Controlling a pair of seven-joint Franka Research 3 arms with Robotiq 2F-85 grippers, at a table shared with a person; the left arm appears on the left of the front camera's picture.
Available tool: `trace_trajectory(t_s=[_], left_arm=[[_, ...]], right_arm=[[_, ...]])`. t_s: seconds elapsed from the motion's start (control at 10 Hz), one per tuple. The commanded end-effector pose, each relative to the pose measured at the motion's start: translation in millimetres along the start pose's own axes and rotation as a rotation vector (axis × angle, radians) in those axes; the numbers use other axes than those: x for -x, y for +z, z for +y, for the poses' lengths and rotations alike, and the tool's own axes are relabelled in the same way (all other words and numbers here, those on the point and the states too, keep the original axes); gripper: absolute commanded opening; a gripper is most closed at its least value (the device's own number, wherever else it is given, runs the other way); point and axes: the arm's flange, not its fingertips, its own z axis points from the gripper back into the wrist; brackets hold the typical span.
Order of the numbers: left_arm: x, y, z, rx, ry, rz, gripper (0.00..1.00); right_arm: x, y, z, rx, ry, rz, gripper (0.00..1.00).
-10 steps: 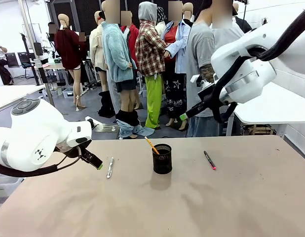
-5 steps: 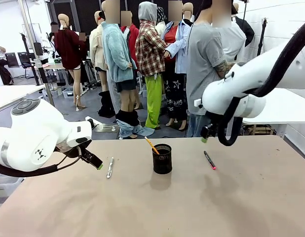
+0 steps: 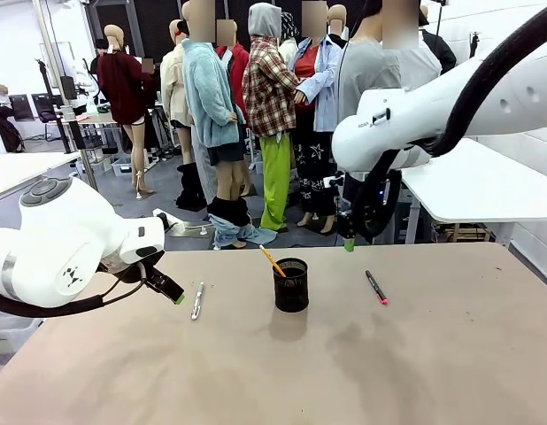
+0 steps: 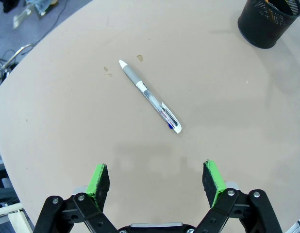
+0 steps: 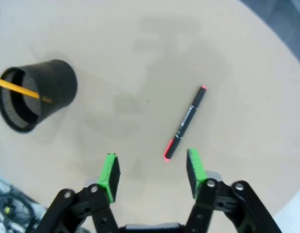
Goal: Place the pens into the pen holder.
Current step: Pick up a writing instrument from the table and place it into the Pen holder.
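The black mesh pen holder [image 3: 291,285] [image 4: 269,22] [image 5: 36,94] stands mid-table with an orange pencil [image 3: 272,260] [image 5: 21,90] leaning in it. A white pen [image 3: 197,300] [image 4: 150,96] lies left of it. Just left of that pen my left gripper [image 3: 172,292] [image 4: 155,170] hangs low, open and empty. A dark pen with pink ends [image 3: 375,287] [image 5: 185,123] lies to the right of the holder. Above the table's far edge my right gripper [image 3: 348,243] [image 5: 151,159] points down, open and empty, with the dark pen just beyond its fingertips in the wrist view.
The brown table [image 3: 273,381] is bare in front of the holder. A person in a grey shirt [image 3: 366,97] stands beyond the far edge behind my right arm. A white table [image 3: 486,186] sits at the right.
My right arm has swung from high at the right down, over the far edge near the dark pen, its jaws slightly wider. The left arm and the pens have not moved.
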Motion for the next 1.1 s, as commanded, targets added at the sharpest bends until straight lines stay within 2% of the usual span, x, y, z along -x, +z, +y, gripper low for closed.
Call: trace_trajectory(t_s=[0.0,0.1,0.4,1.0], left_arm=[[1,1,2,0.0,0.004,-0.002,1.0],[1,1,2,0.0,0.004,-0.002,1.0],[1,1,2,0.0,0.004,-0.002,1.0],[1,1,2,0.0,0.004,-0.002,1.0]], right_arm=[[-4,-19,-10,0.035,-0.046,0.021,0.84],[-2,-28,-13,0.044,-0.074,0.025,0.98],[16,-58,-20,0.071,-0.125,0.04,0.98],[18,-101,-33,0.081,-0.188,0.08,0.98]])
